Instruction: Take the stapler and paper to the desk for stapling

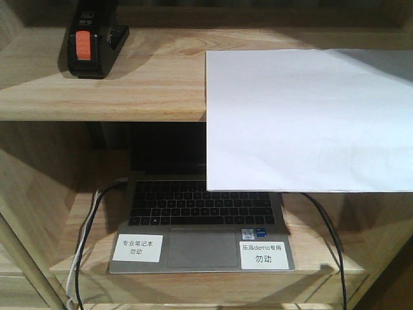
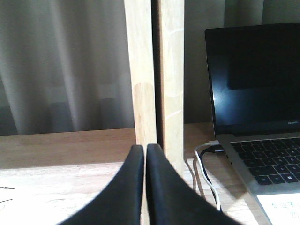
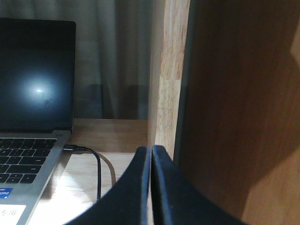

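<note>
Black stapler (image 1: 89,44), paper (image 1: 310,119) shelved, clear of left claw (image 2: 145,157), right claw (image 3: 151,159): both closed, empty.

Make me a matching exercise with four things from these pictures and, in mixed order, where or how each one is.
Things:
1 stapler
2 paper
3 laptop
4 left gripper

Place or state:
A open, on the lower shelf
B shut, holding nothing
C at the left of the upper shelf
D hanging over the upper shelf's front edge

Pairs: 1-C, 2-D, 3-A, 4-B
</note>
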